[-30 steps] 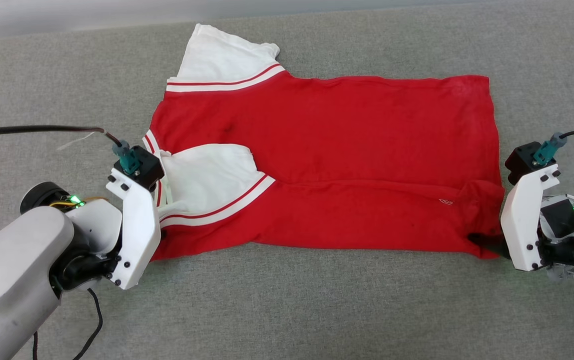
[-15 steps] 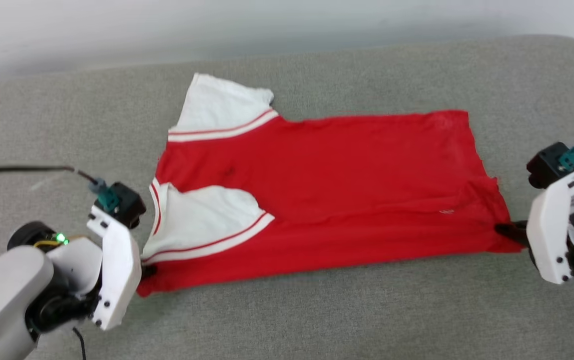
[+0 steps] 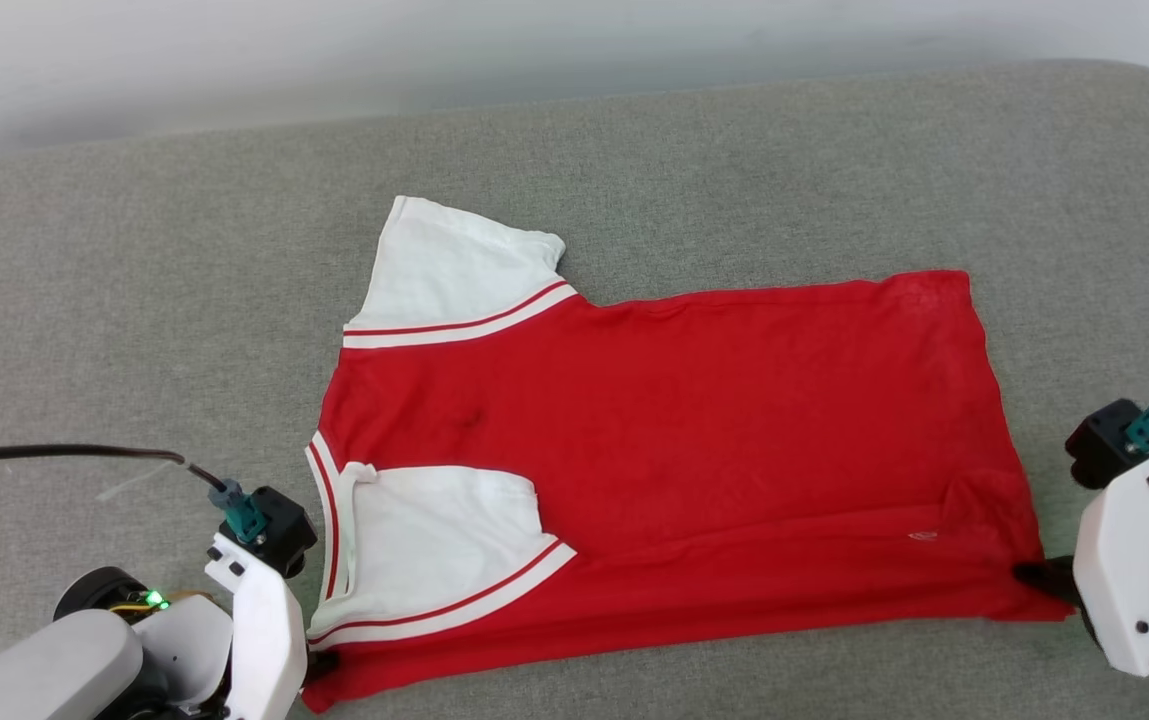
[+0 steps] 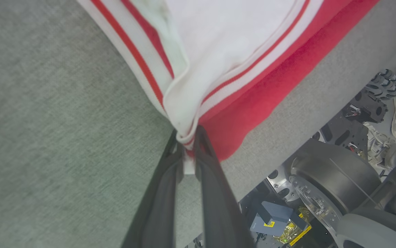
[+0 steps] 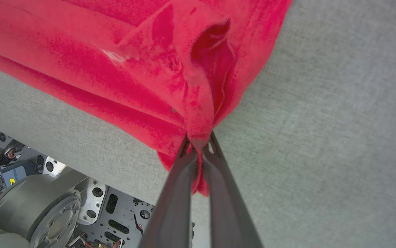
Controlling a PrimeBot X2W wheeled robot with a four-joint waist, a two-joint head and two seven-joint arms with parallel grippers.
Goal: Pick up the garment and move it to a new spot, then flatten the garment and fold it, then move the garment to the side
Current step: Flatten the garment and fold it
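Across the grey tabletop (image 3: 134, 300) the garment (image 3: 694, 420) lies spread sideways, neck end toward the robot's left and hem toward its right. Its far sleeve (image 3: 454, 270) sticks out flat, while its near sleeve (image 3: 434, 540) is folded in over the red body.

At the near-left corner, the left hand (image 4: 188, 143) is pinched tight on a gathered bit of striped trim (image 4: 139, 58) and red cloth. At the near-right hem corner, the right hand (image 5: 199, 141) is clamped narrow on a bunch of red fabric, which puckers into a small fold just above the fingertips.

Judging by that puckering, the cloth is thin, limp and very light. Weight is no concern, but it will likely sag in the middle and drag on the tabletop unless both corners are kept pulled apart.

These two near corners seem the sensible places to hold, since they control one whole long edge. The ribbed trim on the left looks thicker and probably grips well. The right pinch holds only a small amount of loose hem, so it seems the likelier one to slip under a sharp tug.
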